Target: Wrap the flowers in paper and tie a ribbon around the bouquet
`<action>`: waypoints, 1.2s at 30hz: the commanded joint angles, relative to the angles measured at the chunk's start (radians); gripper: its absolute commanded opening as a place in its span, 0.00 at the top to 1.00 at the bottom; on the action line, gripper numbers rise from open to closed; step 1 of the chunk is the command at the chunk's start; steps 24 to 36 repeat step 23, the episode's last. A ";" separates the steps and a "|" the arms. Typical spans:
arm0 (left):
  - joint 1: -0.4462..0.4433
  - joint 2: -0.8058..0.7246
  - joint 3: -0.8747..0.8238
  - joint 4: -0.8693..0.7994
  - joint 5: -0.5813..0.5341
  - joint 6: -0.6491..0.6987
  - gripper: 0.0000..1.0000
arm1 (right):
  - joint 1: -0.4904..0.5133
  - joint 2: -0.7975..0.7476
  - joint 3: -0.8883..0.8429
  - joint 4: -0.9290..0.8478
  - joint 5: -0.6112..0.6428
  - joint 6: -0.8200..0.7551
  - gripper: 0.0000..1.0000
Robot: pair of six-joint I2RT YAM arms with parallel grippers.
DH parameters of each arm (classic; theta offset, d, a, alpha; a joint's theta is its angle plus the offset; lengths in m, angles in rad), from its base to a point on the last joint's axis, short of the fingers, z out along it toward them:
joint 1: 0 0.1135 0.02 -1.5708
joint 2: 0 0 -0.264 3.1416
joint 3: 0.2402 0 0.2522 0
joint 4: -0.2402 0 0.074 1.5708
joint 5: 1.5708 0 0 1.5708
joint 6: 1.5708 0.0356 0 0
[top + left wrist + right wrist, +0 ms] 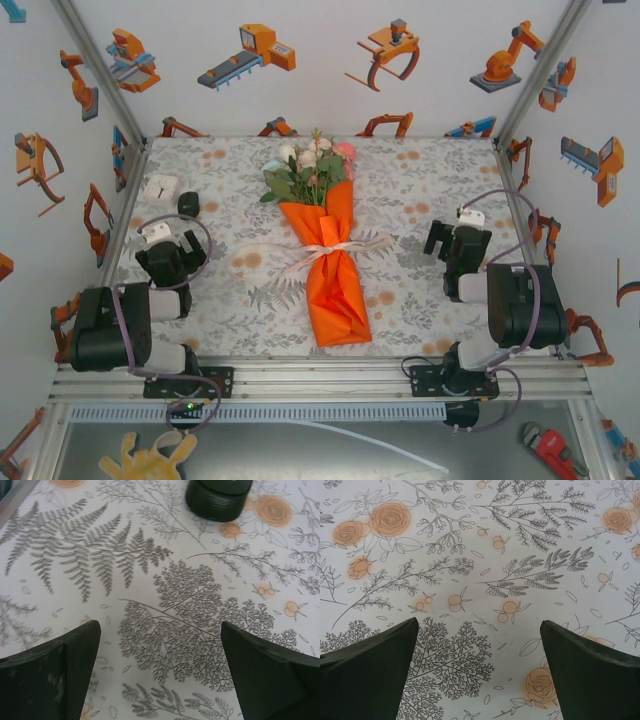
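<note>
The bouquet (322, 215) lay mid-table, ribbon (330, 250) tied round its orange paper (338, 295). The left gripper (160, 630) and right gripper (477, 625) flanked it, well apart, fingers spread wide over tablecloth (150, 555). Beyond the left one sat a black object (218, 497) and white block (160, 187).

A white tablecloth (420, 190) with a print of grey ferns and orange roses covers the table. Three white walls stand around it, the back wall (320, 95), the left wall (40, 110) and the right wall (600, 100), all decorated with orange and grey drawings of robot arms and grippers. Two aluminium posts (108, 70) rise at the far corners. A metal rail (320, 385) runs along the near edge, with a white slotted strip (320, 412) just below it. Lower is a grey floor (300, 455) with a picture of a red wrench (548, 450) and a yellow hand shape (150, 462). The light is soft and even.
</note>
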 commanded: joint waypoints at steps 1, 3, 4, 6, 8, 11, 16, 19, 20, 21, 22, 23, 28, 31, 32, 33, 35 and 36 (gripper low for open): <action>-0.022 0.021 0.054 0.090 0.073 0.050 0.03 | -0.004 -0.002 0.018 0.054 -0.017 -0.022 0.01; -0.028 0.113 0.096 0.116 0.113 0.079 0.03 | -0.005 -0.003 0.017 0.053 -0.016 -0.021 0.01; -0.039 0.128 0.113 0.120 0.131 0.100 0.03 | -0.005 -0.003 0.019 0.053 -0.018 -0.022 0.01; -0.048 0.086 0.179 -0.093 0.127 0.108 0.03 | -0.005 -0.002 0.019 0.053 -0.021 -0.023 0.01; -0.072 0.112 0.165 -0.010 0.083 0.126 0.03 | -0.005 -0.003 0.019 0.053 -0.021 -0.022 0.01; -0.075 0.108 0.170 -0.032 0.080 0.127 0.03 | -0.005 -0.002 0.019 0.051 -0.023 -0.022 0.01; -0.074 0.101 0.174 -0.048 0.078 0.126 0.03 | -0.004 -0.001 0.025 0.045 -0.029 -0.026 0.01; -0.075 0.102 0.174 -0.052 0.078 0.126 0.03 | -0.005 0.000 0.036 0.027 -0.073 -0.038 0.01; -0.075 0.101 0.174 -0.054 0.076 0.126 0.03 | -0.005 0.000 0.034 0.028 -0.072 -0.041 0.01; -0.075 0.099 0.175 -0.057 0.076 0.126 0.03 | -0.005 -0.002 0.032 0.028 -0.071 -0.043 0.01; -0.074 0.099 0.175 -0.058 0.075 0.126 0.03 | -0.005 -0.002 0.030 0.032 -0.073 -0.045 0.01; -0.075 0.099 0.174 -0.055 0.075 0.126 0.03 | -0.005 -0.002 0.026 0.037 -0.081 -0.046 0.01; -0.075 0.099 0.174 -0.055 0.075 0.126 0.03 | -0.005 -0.002 0.026 0.037 -0.081 -0.046 0.01; -0.075 0.099 0.174 -0.055 0.075 0.126 0.03 | -0.005 -0.002 0.026 0.037 -0.081 -0.046 0.01; -0.075 0.099 0.174 -0.055 0.075 0.126 0.03 | -0.005 -0.002 0.026 0.037 -0.081 -0.046 0.01; -0.075 0.099 0.174 -0.055 0.075 0.126 0.03 | -0.005 -0.002 0.026 0.037 -0.081 -0.046 0.01; -0.075 0.099 0.174 -0.055 0.075 0.126 0.03 | -0.005 -0.002 0.026 0.037 -0.081 -0.046 0.01; -0.075 0.099 0.174 -0.055 0.075 0.126 0.03 | -0.005 -0.002 0.026 0.037 -0.081 -0.046 0.01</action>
